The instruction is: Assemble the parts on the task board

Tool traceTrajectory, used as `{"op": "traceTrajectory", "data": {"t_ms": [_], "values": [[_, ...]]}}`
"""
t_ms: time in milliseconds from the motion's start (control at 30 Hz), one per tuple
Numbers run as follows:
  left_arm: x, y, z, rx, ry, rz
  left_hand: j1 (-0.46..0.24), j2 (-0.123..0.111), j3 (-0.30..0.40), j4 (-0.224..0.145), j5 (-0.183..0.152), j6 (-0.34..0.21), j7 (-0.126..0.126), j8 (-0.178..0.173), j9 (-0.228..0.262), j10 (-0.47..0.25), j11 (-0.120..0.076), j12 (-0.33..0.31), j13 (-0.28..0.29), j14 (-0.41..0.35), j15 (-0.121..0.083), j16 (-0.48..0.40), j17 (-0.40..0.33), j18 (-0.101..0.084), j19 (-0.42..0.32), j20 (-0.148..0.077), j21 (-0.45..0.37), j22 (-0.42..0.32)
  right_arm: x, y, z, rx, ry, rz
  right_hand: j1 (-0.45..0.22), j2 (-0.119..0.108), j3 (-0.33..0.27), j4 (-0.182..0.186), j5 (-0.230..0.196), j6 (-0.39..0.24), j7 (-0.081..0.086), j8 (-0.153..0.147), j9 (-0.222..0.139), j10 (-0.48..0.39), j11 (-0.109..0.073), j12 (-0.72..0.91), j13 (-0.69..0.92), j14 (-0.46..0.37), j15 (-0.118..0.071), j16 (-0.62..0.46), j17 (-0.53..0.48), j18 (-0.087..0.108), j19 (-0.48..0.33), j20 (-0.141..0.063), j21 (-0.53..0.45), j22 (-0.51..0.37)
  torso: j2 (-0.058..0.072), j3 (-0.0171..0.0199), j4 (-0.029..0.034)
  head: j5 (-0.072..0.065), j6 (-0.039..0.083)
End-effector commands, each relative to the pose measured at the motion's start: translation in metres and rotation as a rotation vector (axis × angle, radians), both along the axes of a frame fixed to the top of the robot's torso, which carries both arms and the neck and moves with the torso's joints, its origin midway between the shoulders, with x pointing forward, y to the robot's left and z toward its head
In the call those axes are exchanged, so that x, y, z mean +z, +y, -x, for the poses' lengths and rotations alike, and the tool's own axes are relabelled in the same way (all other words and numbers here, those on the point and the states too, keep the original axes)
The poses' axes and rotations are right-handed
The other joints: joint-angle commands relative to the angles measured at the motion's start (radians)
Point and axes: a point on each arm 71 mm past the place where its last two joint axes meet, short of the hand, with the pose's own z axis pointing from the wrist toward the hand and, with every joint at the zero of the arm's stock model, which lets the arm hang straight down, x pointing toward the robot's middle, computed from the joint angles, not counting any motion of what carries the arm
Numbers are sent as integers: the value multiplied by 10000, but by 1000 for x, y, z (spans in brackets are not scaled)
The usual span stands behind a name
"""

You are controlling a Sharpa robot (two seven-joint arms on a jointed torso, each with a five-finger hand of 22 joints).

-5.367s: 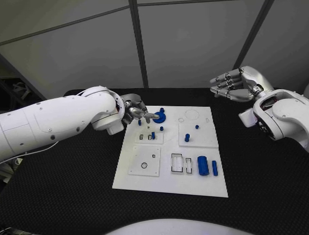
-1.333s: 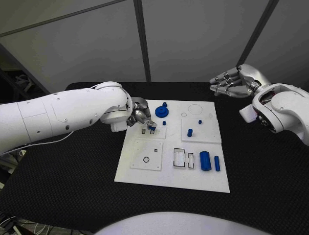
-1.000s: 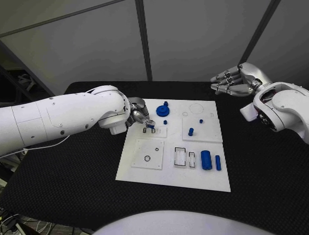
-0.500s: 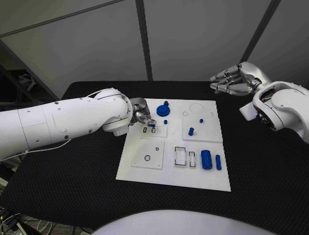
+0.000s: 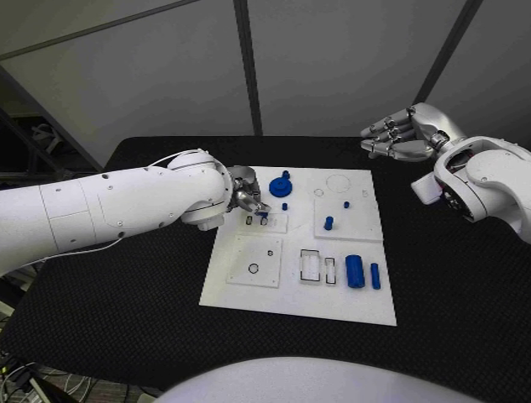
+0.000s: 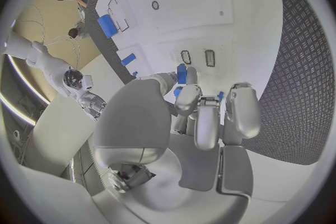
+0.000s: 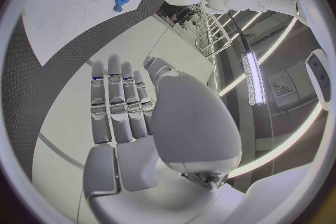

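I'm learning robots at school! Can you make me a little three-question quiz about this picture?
1. True or false: the right hand is holding a blue part.
2. Which hand's fingers pinch a small blue part above the task board? A) left B) right
3. Fill in: the large blue cylinder lies near the board's ____ edge, as the head view shows it (near or far).

Key: 1 false; 2 A, the left hand; 3 near.
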Motion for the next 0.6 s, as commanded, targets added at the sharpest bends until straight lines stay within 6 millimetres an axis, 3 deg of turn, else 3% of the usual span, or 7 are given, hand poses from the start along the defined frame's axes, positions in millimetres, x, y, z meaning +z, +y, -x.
{"op": "traceTrajectory", "data": {"t_ms": [33, 600], "values": [[0, -1, 0, -287, -46, -392, -110, -34, 1671, -1589, 34, 54, -19, 40, 19, 77, -11, -2, -9, 761, -38, 27, 1767, 29, 54, -12, 45, 13, 2, 1, 0, 120, -43, 2, -105, 20, -54, 17, 53, 18, 30, -7, -9, 33, 35, -45, -11, 72, 22, -26, 12, 122, 55, 20, -53, -10, 3, 5, -8, -4, -23], [-5, -4, 1, -678, 412, -705, -230, -66, 1722, -1617, 27, 56, -36, 87, 89, 75, -20, -41, -55, 760, -43, 20, 1761, 26, 62, -15, 45, 27, 1, 3, 0, 164, -8, 25, -122, 26, -57, 26, 61, 14, 32, -8, -9, 27, 38, -47, -17, 68, 26, -39, 13, 122, 63, 23, -78, -27, 0, 4, -10, -37, -90]]}}
